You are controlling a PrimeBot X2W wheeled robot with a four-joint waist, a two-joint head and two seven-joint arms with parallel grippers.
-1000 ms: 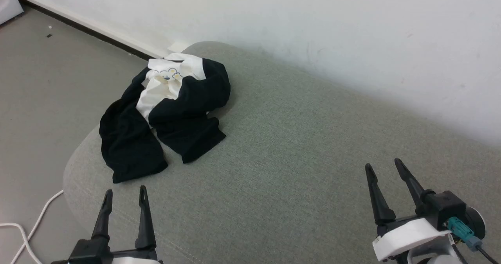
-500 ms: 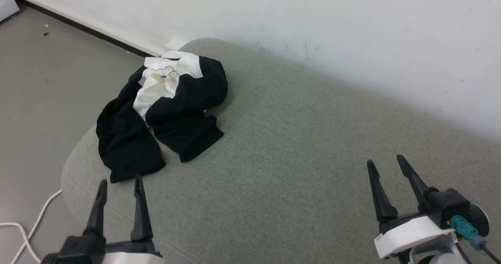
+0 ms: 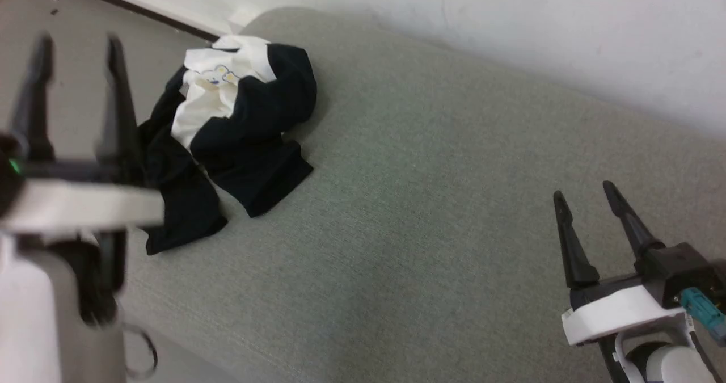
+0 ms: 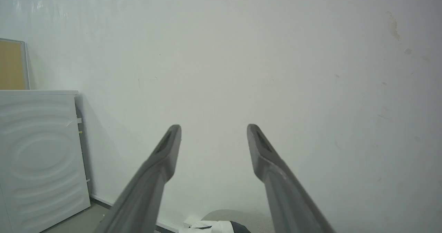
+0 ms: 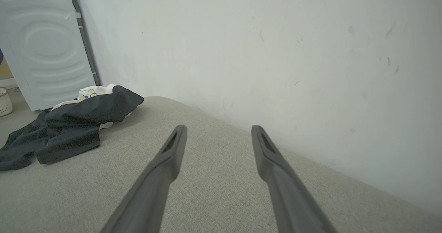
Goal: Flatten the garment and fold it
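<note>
The left gripper (image 3: pixel 78 42) had risen from the lower left of the head view to its upper left, blurred by motion, and the head camera had itself shifted. The gripper's two long dark fingers stood spread and empty. The right gripper (image 3: pixel 584 191), likewise spread and empty, hovered over the grey-green fabric cushion (image 3: pixel 425 201), well apart from the garment (image 3: pixel 244 127). This soft white T-shirt with black sleeves lay crumpled and unmoved at the cushion's far left end, near the wall. Flattening had not begun; the left arm appeared to be opening its reach. A small pale perforated basket (image 5: pixel 2 102) stood on the floor, its contents hidden.
</note>
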